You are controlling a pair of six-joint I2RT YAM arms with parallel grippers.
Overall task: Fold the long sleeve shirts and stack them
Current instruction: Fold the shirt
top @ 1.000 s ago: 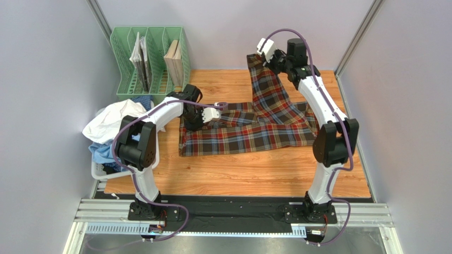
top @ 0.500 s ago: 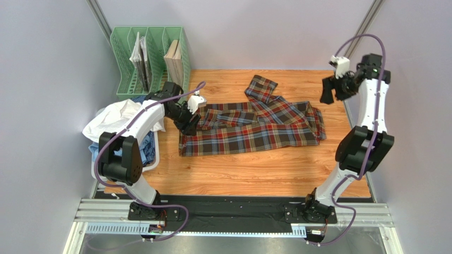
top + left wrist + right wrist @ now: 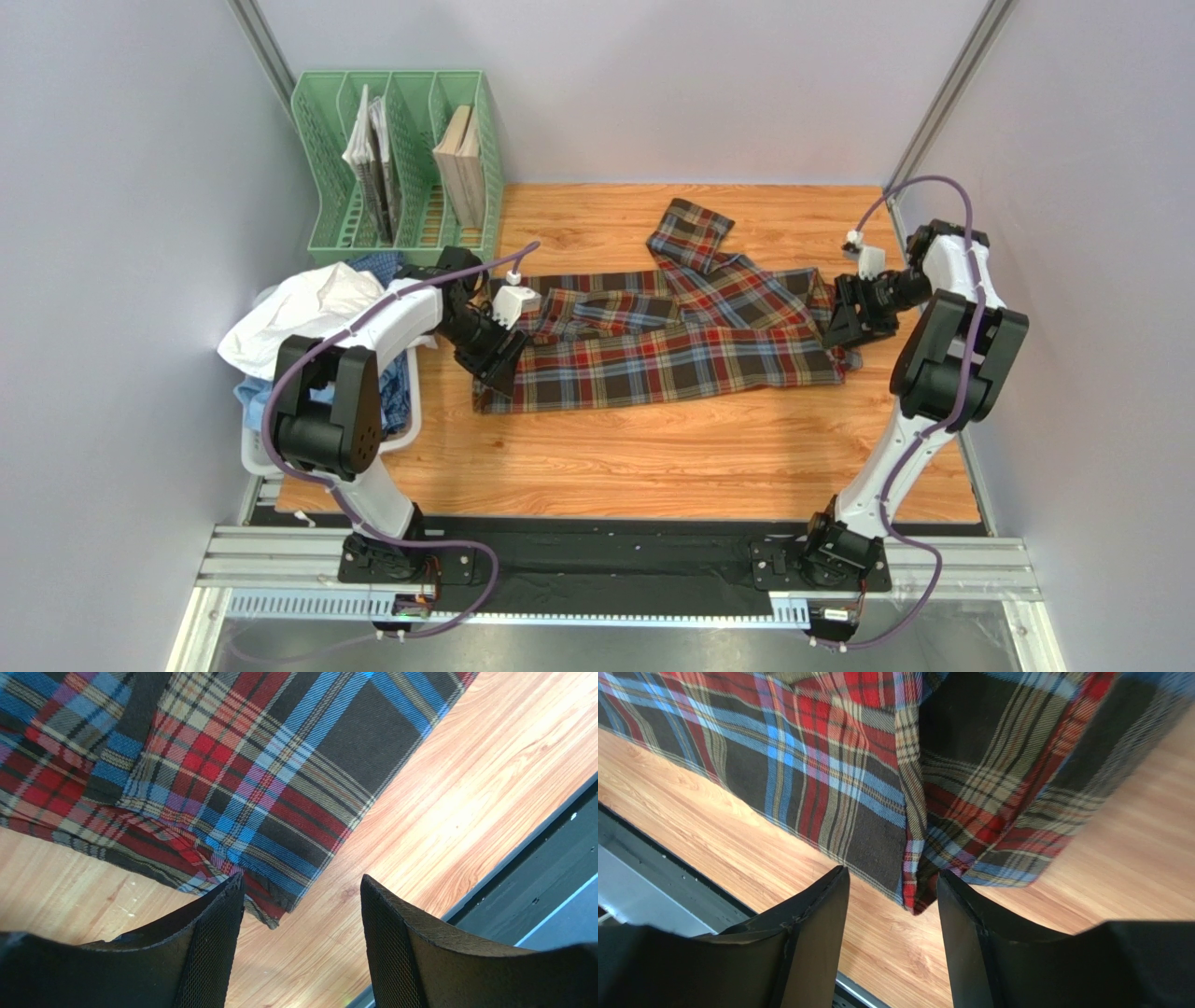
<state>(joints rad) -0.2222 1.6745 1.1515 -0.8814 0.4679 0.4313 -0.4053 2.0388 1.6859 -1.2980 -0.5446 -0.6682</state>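
a tartan shirt (image 3: 673,336) in red, dark brown, blue and yellow lies spread across the middle of the wooden bench (image 3: 631,462), one sleeve angled away from its body toward the back wall, the cuff (image 3: 694,224) flat on the wood. the left hand (image 3: 494,350) is low at the shirt's left edge, near its front corner. the left wrist camera shows its two dark, mesh-faced fingers (image 3: 210,945) spread, with the shirt's corner and bare wood visible in the gap and nothing pinched between them. the right hand (image 3: 846,319) sits at the shirt's right edge, where the cloth is bunched in folds. in the right wrist camera its fingers (image 3: 815,938) are likewise apart, and a folded corner of the tartan lies on the bench in line with the gap, not clamped. off the shirt's left end, a white shirt (image 3: 302,315) is heaped over a light blue one (image 3: 267,406) in a pale basket (image 3: 260,455) at the bench's edge, apart from the tartan. beyond the shirt's far left corner, a green file rack (image 3: 400,140) stands upright against the back wall, holding papers (image 3: 372,154) and a book (image 3: 456,161) in separate slots. on the shirt's near side, a strip of bare wood separates it from the dark rail (image 3: 617,560) where both arms are bolted.
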